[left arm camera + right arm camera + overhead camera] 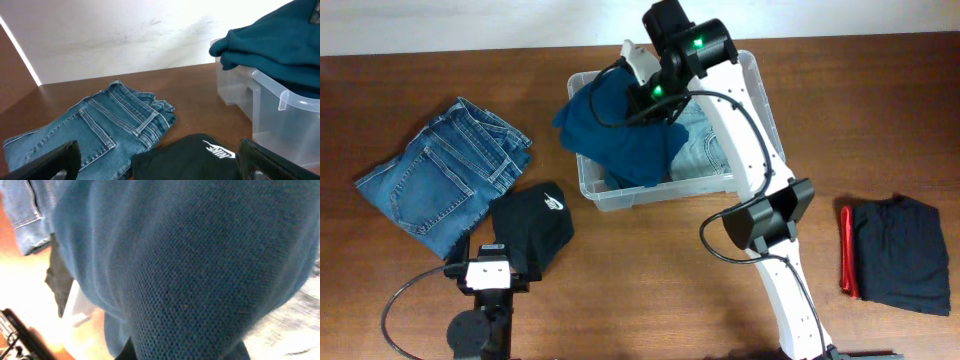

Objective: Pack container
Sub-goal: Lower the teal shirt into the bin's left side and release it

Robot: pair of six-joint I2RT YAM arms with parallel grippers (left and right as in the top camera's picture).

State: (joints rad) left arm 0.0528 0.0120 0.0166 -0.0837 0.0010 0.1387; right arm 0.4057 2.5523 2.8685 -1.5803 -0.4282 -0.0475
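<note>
the container [650,196] is likely light, stiff and slick, best gripped at its thick rim; left gripper [160,159] near it gapes, right gripper [650,95] over it is closed on teal cloth [620,135].

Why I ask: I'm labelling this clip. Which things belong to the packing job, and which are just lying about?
In the job: container, teal garment hanging over its rim, pale denim inside it.
Lying about, perhaps awaiting packing: blue jeans, black garment with white logo, dark folded garment, red item beside it.
</note>
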